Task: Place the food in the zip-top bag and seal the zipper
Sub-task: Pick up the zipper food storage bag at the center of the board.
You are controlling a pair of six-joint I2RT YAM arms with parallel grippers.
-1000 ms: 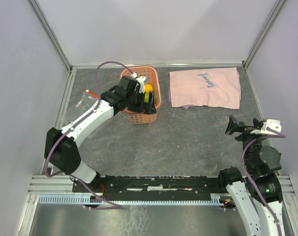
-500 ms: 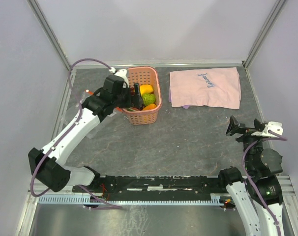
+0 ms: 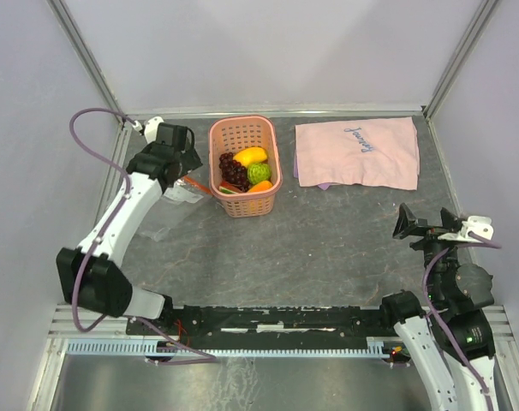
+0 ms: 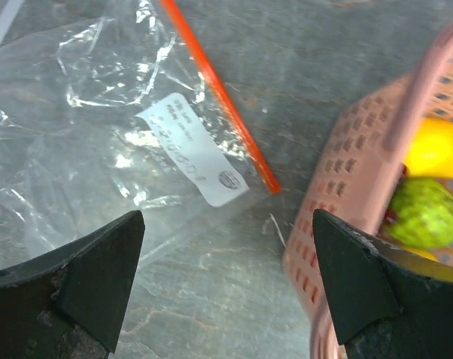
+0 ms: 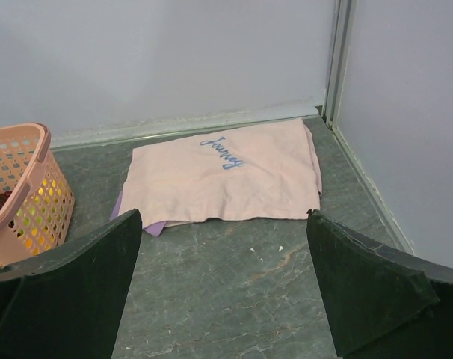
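Nearest, on the right, the right claw [image 5: 226, 295] is hanging above the bare grey counter [image 3: 328, 240] with its fingers spread wide and nothing between them. Further in on the left, the clear zip-top bag [image 4: 84, 142] is lying flat and crumpled on the counter, empty as far as it shows. A white label [image 4: 193, 161] is facing up, and the red-orange zipper [image 4: 219, 97] is running along the bag's edge, its end stopping just short of the basket wall. The left claw [image 4: 228, 224] is hovering over that gap, fingers wide apart, gripping nothing. Just beyond, the pink basket [image 3: 242, 205] is holding the food: dark grapes [image 3: 233, 169], a yellow fruit [image 3: 250, 156], a bumpy green one [image 3: 259, 173] and an orange one [image 3: 262, 186] are crowding together. A thin red-and-green sliver [image 3: 227, 189] is lying against the near wall, too small to name surely. Farthest, to the right, a pink cloth [image 3: 356, 152] with blue writing is lying flat; a purple edge [image 5: 155, 226] is peeking out from under it, the rest hidden. From above, the left arm is covering part of the bag, and the left wrist view is cutting off the bag's edges and most of the basket.
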